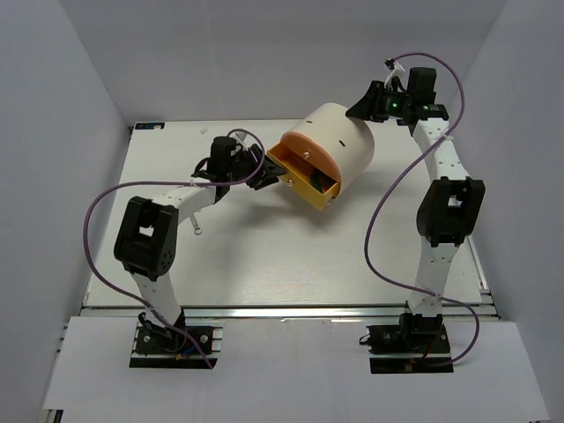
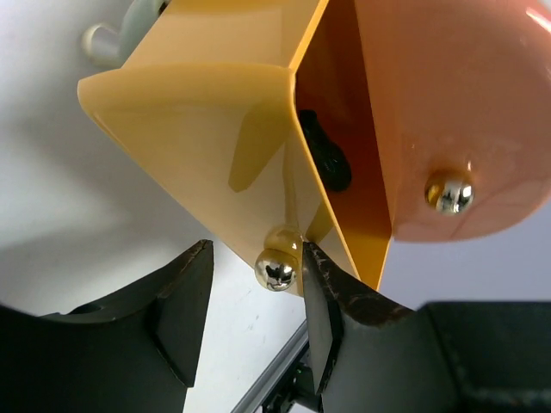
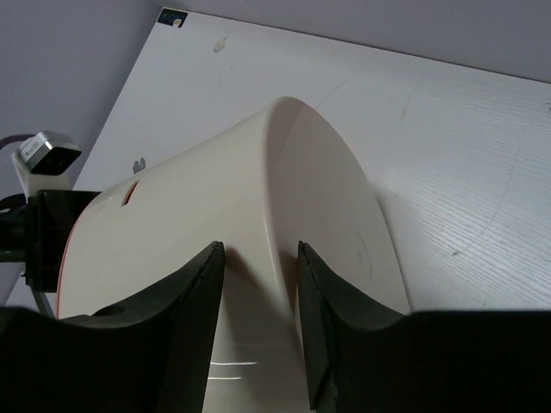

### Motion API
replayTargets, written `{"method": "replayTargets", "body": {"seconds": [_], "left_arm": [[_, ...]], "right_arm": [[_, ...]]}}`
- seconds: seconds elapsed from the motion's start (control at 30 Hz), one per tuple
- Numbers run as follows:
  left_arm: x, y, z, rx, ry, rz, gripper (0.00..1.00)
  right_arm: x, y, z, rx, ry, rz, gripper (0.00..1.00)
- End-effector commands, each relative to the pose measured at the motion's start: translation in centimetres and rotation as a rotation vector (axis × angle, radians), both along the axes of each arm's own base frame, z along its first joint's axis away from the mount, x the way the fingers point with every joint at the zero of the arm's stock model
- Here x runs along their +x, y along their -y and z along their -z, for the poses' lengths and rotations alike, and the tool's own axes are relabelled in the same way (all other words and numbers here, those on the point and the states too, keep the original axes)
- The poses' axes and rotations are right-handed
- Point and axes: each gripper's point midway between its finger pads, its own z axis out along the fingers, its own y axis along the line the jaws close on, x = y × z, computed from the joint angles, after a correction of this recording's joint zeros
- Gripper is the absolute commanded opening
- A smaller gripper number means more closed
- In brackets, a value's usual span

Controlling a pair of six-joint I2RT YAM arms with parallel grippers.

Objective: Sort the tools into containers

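At mid-table the cabinet (image 1: pixel 339 141) faces the left arm, its yellow drawer (image 1: pixel 304 176) pulled out with dark tools (image 2: pixel 325 155) lying inside. The left gripper (image 2: pixel 254 258) brackets the drawer's knob (image 2: pixel 275 269) with its jaws parted. One finger (image 2: pixel 323 310) is just beside the knob and the other is clear, probably so the gripper can work the drawer. The right gripper (image 3: pixel 260 249) straddles the cabinet's rear rim, seemingly to steady it, though whether it pinches cannot be told. A small wrench (image 1: pixel 196 231) lies unsorted on the table (image 1: pixel 264 264).

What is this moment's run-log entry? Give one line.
left end effector: open, around knob | yellow drawer: pulled out, dark tool inside | right end effector: astride cream cabinet rim, grip unclear
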Motion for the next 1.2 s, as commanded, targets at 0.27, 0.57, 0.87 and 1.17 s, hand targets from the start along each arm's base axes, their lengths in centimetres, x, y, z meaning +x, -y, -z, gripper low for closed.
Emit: {"method": "replayTargets", "body": {"seconds": [0.27, 0.57, 0.87, 1.17], "left_arm": [[4.0, 4.9, -2.3, -0.080, 0.094, 0.122, 0.54], [4.6, 5.8, -2.5, -0.120, 0.123, 0.154, 0.11], [2.6, 4.8, -2.0, -0.115, 0.134, 0.155, 0.56], [1.9, 3.0, 0.4, -0.030, 0.081, 0.076, 0.17]], "right_arm": [[-3.1, -1.4, 2.1, 0.019, -0.133, -0.063, 0.42], [-3.2, -1.3, 2.9, 0.015, -0.157, -0.055, 0.45], [-2.8, -0.5, 3.2, 0.008, -0.162, -0.031, 0.47], [-3.0, -0.2, 3.5, 0.008, -0.170, -0.029, 0.48]]}}
